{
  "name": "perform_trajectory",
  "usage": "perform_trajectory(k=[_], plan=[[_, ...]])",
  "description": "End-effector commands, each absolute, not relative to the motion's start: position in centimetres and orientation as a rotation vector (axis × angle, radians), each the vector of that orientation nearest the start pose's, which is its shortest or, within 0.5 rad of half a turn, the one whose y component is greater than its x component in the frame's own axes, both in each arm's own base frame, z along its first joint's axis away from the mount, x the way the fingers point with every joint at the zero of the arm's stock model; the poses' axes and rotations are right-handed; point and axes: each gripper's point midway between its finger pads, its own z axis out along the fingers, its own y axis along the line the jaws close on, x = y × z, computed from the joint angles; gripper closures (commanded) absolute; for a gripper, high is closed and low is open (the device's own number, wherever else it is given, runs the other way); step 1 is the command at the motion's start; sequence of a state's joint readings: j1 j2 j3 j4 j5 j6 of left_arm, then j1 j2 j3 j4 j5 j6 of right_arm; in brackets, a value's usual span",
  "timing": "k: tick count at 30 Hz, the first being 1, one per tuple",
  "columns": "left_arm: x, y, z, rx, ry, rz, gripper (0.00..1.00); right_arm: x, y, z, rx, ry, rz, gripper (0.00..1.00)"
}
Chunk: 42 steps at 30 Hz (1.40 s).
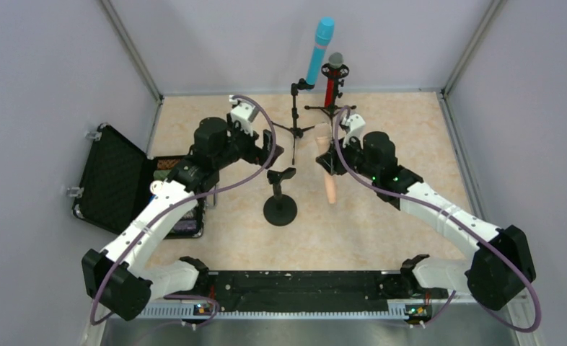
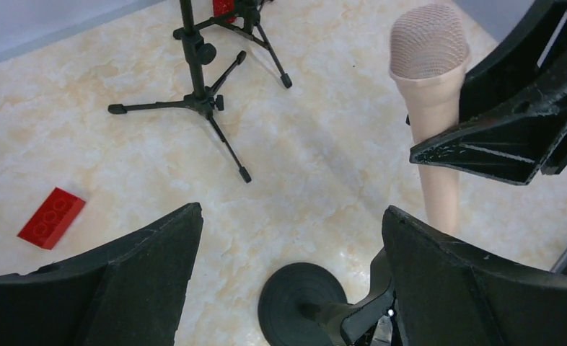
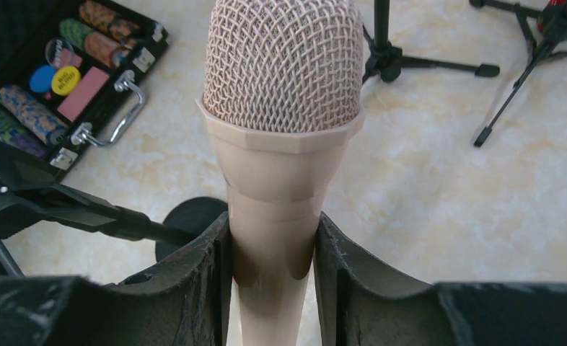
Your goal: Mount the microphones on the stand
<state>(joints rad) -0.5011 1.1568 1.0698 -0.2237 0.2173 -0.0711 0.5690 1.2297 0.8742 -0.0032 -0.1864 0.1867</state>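
Right end effector (image 3: 272, 249) clamped on peach-pink microphone (image 3: 280, 108) just below head, handle hanging beneath. Left end effector (image 2: 291, 216) spread wide, empty, above round-base stand (image 2: 295, 303). Risk: off-axis handle strikes clip (image 1: 280, 175), tipping unheld stand; smooth body may slide in grip.

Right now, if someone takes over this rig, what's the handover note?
Left gripper: open, empty, above the round-base stand.
Right gripper: shut on the peach-pink microphone, gripped on its handle below the head.
Done: cyan microphone sits in the left tripod stand, red microphone in the right tripod stand.
Left: seat the peach-pink microphone in the round-base stand's empty clip.
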Motion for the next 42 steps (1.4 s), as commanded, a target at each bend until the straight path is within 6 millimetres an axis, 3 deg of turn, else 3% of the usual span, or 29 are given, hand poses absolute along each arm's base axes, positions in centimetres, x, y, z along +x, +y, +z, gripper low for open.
perform_trajectory(k=[1, 5, 12, 19, 27, 32, 42], plan=[[32.4, -22.2, 33.2, 0.397, 1.699, -0.835, 0.01, 31.5, 25.6, 27.4, -0.460, 1.614, 0.759, 1.00], [32.1, -21.7, 34.6, 0.398, 1.593, -0.960, 0.01, 31.2, 25.1, 28.7, -0.426, 1.521, 0.770, 1.00], [29.9, -21.7, 35.1, 0.567, 1.459, -0.947, 0.01, 30.9, 25.5, 30.0, -0.449, 1.463, 0.792, 1.00], [27.1, -22.2, 33.7, 0.787, 1.360, -0.931, 0.01, 30.1, 26.5, 31.3, -0.512, 1.349, 0.846, 1.00], [25.4, -22.0, 31.0, 0.947, 1.322, -0.872, 0.01, 29.2, 27.1, 32.2, -0.581, 1.193, 0.857, 1.00], [24.7, -22.1, 29.4, 1.000, 1.316, -0.883, 0.01, 28.3, 27.0, 32.3, -0.597, 1.088, 0.861, 1.00], [24.1, -22.5, 27.6, 1.015, 1.296, -0.918, 0.01, 28.5, 27.9, 32.2, -0.625, 1.076, 0.894, 1.00]])
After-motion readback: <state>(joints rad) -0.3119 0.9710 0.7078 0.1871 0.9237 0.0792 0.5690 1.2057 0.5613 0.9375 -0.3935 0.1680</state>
